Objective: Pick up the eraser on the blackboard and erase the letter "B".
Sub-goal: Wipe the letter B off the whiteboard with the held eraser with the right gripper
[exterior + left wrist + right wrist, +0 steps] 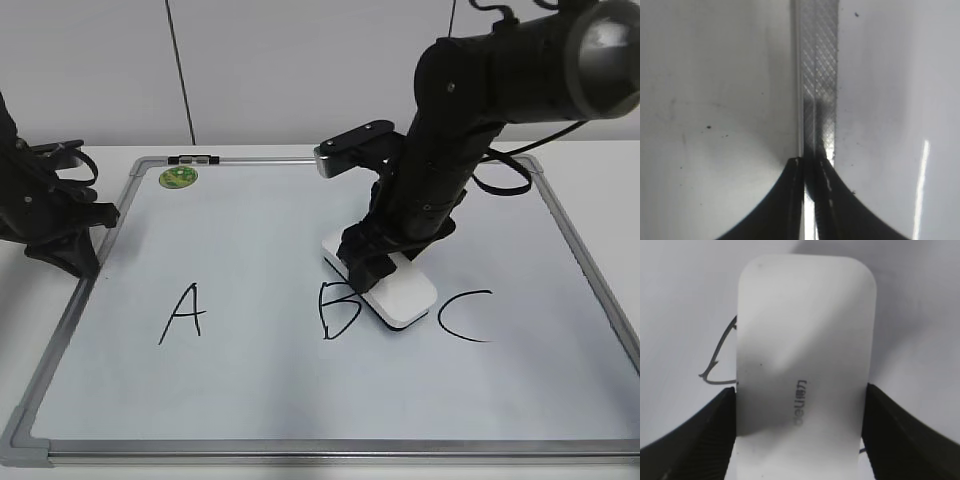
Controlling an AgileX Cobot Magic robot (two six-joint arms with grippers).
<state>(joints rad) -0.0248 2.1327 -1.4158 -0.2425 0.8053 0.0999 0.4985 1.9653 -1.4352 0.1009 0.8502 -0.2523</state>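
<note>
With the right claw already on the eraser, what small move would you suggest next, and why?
Probably slide the eraser left across the B. The right claw grips it by both long sides, and it sits on the board between B and C, covering at most the B's right edge; nearly all of the letter remains.

I read this as a lab or test bench: my two black robot arms work over a plain white table (pixel 600 160) set against a bare white panelled wall (pixel 300 70), with only a dry-erase board (pixel 250 370) carrying practice letters laid flat on it.
</note>
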